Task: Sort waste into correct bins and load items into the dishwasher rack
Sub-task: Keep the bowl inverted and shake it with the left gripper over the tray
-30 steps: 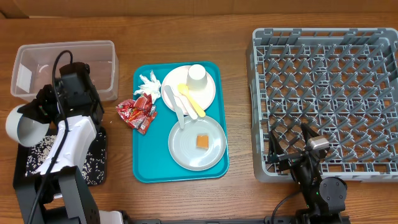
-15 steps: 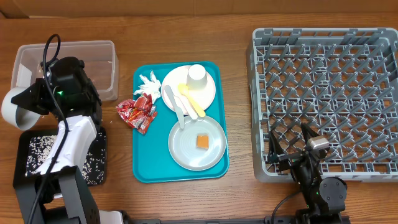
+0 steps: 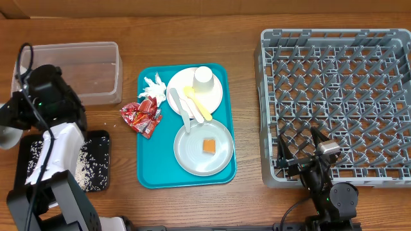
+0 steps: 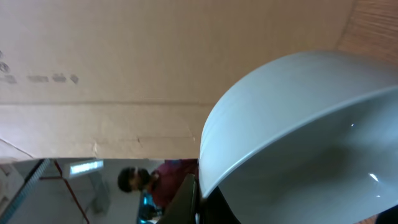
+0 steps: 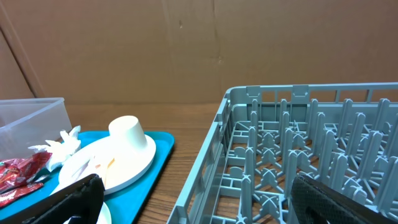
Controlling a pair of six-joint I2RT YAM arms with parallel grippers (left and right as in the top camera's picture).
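My left gripper (image 4: 199, 200) is shut on the rim of the small white bowl (image 4: 298, 124), which it holds tipped at the far left edge (image 3: 8, 135), beside the black tray (image 3: 96, 144) scattered with rice grains (image 3: 82, 172). The clear tub (image 3: 83, 70) stands behind it. Red wrappers (image 3: 141, 115) lie across the teal tray's left edge and a white napkin (image 3: 153, 85) at its corner. One plate (image 3: 215, 95) carries the cup (image 3: 204, 78) and cutlery (image 3: 189, 106); the other plate (image 3: 192, 154) holds an orange cube (image 3: 209, 146). My right gripper (image 3: 300, 146) stands open at the near left corner of the grey rack (image 3: 337, 77).
The teal serving tray (image 3: 151, 167) lies mid-table between the bins and the rack. A cardboard wall runs along the back. In the right wrist view the rack's left wall (image 5: 214, 143) rises just beside the teal tray (image 5: 158, 146).
My left arm has swung left and towards the front with the bowl, from over the tub's corner to the table's left edge. The black tray with rice is now more exposed. The right arm is still.
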